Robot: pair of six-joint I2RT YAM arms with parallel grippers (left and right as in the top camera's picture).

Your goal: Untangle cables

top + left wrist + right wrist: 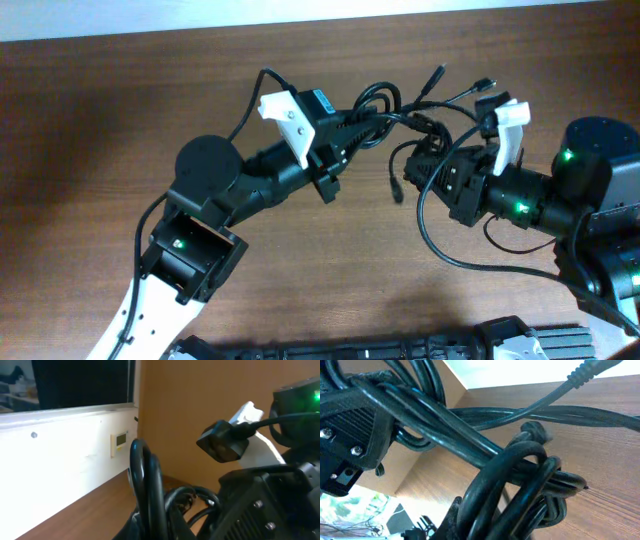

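Note:
The cables (385,102) are a bundle of thin black cords held above the brown table (120,110), between my two grippers. My left gripper (352,128) is shut on the bundle's left part. My right gripper (428,158) is shut on its right part, a hand's width away. Loose plug ends stick out at the top (438,73) and hang below (396,190). In the left wrist view the cable loops (149,485) fill the foreground, with the right gripper's body (270,502) behind. In the right wrist view the knotted cords (520,472) cross toward the left gripper (355,427).
A thin black cord (432,240) loops over the table below the right arm. A white wall (65,460) borders the table's far edge. A black ridged bar (400,348) lies along the near edge.

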